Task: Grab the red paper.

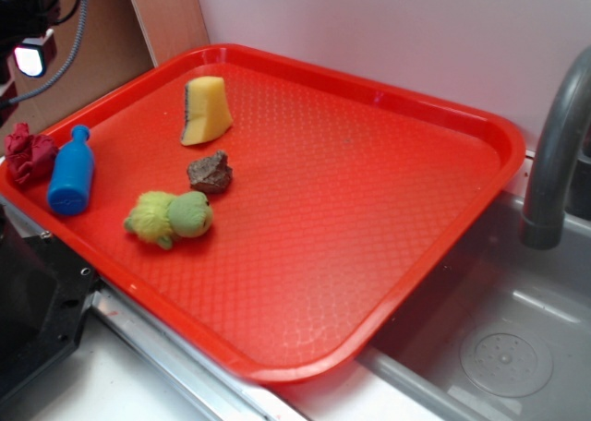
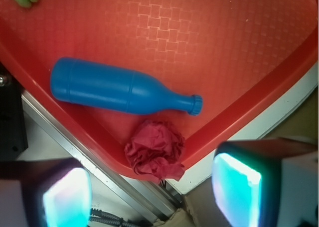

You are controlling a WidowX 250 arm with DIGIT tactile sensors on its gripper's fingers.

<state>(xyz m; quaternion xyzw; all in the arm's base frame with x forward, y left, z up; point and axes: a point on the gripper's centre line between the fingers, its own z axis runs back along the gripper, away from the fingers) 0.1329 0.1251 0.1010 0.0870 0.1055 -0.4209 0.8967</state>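
- On tray point(image 2: 259, 95) corner rim: red paper point(image 2: 155, 150), crumpled, touching blue bottle point(image 2: 117, 90) near its neck.
- Gripper point(image 2: 152, 194) above paper, fingers point(image 2: 237, 184) wide apart, holding nothing.
- Ext. view: paper point(image 1: 30, 153) at tray's far-left edge, bottle beside it.

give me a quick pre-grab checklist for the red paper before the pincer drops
1. Pincer open: ok, fingers spread wide.
2. Red paper between the fingers: ok, roughly centred in wrist view.
3. Pincer empty: ok.
4. Clearance from blue bottle: not ok, its neck lies right beside the paper.
5. Clearance from tray rim: not ok, the paper sits in the corner against the rim.
6. Height above the paper: cannot tell.
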